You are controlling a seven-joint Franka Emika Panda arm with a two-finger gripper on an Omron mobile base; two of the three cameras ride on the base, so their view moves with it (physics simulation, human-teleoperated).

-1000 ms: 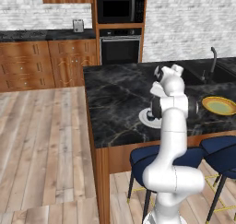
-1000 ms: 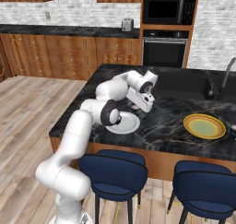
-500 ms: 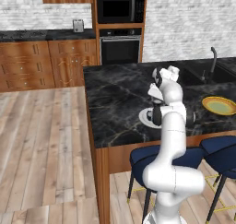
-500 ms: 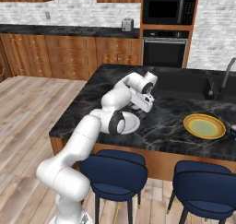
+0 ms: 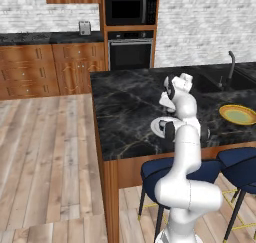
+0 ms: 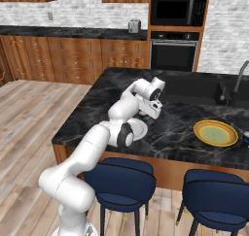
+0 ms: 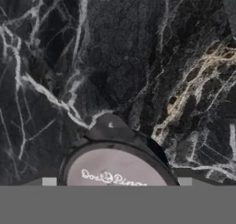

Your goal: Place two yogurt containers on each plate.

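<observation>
Hand view: yogurt container (image 7: 117,172) lies close under your jaws (image 7: 116,184) on the dark counter (image 7: 138,57).
Jaws: spread or pinching, you cannot tell.
Plates: white plate (image 6: 138,129) just beside; yellow plate (image 6: 215,133) far right.

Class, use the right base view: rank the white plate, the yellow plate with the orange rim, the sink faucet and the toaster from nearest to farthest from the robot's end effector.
1. Plain round white plate, on the black marble counter just below the end effector.
2. Round yellow plate with orange rim, farther right on the counter.
3. Dark sink faucet, at the island's far right.
4. Silver toaster, on the back counter.
</observation>
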